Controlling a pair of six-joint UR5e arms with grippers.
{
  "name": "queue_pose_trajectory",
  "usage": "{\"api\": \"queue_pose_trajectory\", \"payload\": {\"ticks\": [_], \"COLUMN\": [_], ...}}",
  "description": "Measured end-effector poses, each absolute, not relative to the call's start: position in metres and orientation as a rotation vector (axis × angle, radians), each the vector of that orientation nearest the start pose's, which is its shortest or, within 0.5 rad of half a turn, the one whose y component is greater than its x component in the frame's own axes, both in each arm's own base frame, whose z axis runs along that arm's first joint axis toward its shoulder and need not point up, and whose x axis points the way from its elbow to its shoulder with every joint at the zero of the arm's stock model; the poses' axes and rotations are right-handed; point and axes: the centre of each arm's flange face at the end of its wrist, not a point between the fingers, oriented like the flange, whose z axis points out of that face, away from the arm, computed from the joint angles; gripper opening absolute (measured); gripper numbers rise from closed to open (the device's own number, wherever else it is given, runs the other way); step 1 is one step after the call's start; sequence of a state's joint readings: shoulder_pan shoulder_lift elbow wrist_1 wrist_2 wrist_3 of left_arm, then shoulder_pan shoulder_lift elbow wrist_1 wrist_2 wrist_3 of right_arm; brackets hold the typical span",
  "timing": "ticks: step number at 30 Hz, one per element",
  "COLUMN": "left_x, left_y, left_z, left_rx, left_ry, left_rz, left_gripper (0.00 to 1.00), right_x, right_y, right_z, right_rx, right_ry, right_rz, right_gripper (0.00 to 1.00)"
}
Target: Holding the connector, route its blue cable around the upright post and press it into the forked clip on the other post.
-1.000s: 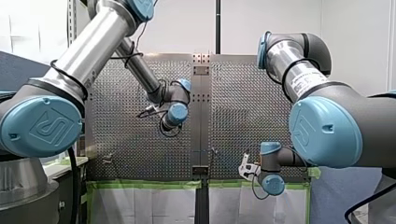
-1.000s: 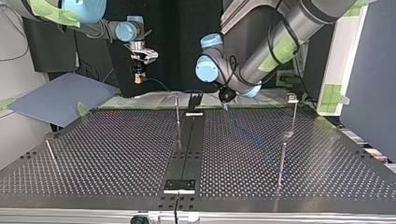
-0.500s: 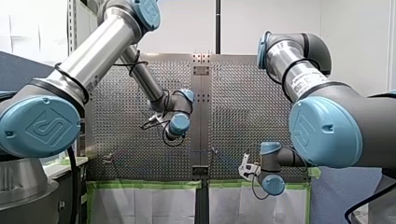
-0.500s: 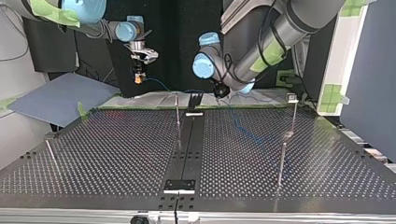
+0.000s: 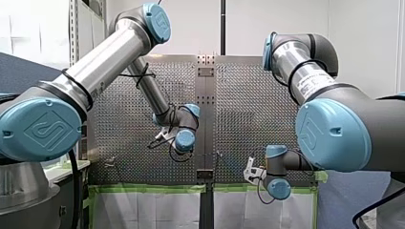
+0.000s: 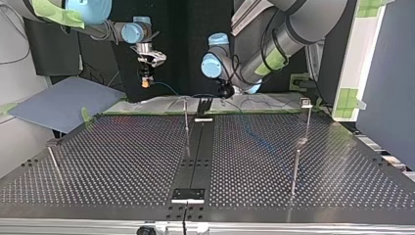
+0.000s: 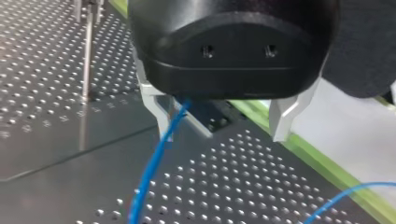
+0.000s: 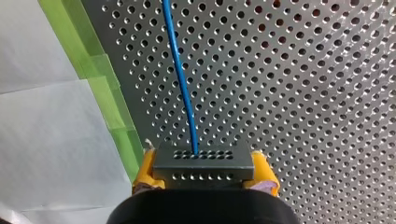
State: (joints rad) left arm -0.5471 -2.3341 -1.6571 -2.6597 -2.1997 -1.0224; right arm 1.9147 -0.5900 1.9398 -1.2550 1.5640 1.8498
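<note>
My right gripper (image 8: pixel 203 184) is shut on the dark grey connector (image 8: pixel 203 163), its yellow pads on both sides. The blue cable (image 8: pixel 180 79) runs from the connector out over the perforated table. In the top view my right gripper (image 6: pixel 146 81) hangs above the table's far edge at the left, with the cable (image 6: pixel 165 87) trailing from it. My left gripper (image 7: pixel 224 137) is open low over the table, and the cable (image 7: pixel 156 161) passes beside one metal finger (image 7: pixel 161 114), not clamped. A thin upright post (image 6: pixel 185 117) stands near the centre strip. Another post with a clip-like head (image 6: pixel 306 102) stands at the right.
A dark centre strip (image 6: pixel 195 147) divides the perforated table (image 6: pixel 122 161). Two more thin posts (image 6: pixel 295 166) (image 6: pixel 52 159) stand nearer the camera in the top view. Green tape and white sheeting (image 5: pixel 153 205) line the table's edge by the arms.
My left arm has swung toward the centre strip and the table edge nearest the arms, lower in the front view, leftward in the top view. My right arm has stayed still with the connector.
</note>
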Motion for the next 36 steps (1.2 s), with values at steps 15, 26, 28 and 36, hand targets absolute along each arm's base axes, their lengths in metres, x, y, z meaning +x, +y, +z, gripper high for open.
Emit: {"api": "queue_pose_trajectory", "payload": {"ticks": [15, 26, 28, 36], "left_x": [0.469, 0.468, 0.468, 0.473], "left_y": [-0.384, -0.386, -0.39, -0.408], "left_z": [0.05, 0.014, 0.006, -0.003], "left_rx": [0.572, 0.525, 0.52, 0.497], "left_ry": [1.807, 1.853, 1.858, 1.841], "left_rz": [0.406, 0.335, 0.31, 0.191], "left_gripper": [1.0, 1.0, 1.0, 1.0], "right_x": [0.304, 0.31, 0.311, 0.314], "right_y": [-0.453, -0.45, -0.451, -0.452], "right_z": [-0.093, -0.093, -0.092, -0.094], "right_rx": [1.456, 1.495, 1.502, 1.55], "right_ry": [-1.309, -1.273, -1.267, -1.248], "right_rz": [1.573, 1.59, 1.596, 1.566], "right_gripper": [0.0, 0.0, 0.0, 0.0]}}
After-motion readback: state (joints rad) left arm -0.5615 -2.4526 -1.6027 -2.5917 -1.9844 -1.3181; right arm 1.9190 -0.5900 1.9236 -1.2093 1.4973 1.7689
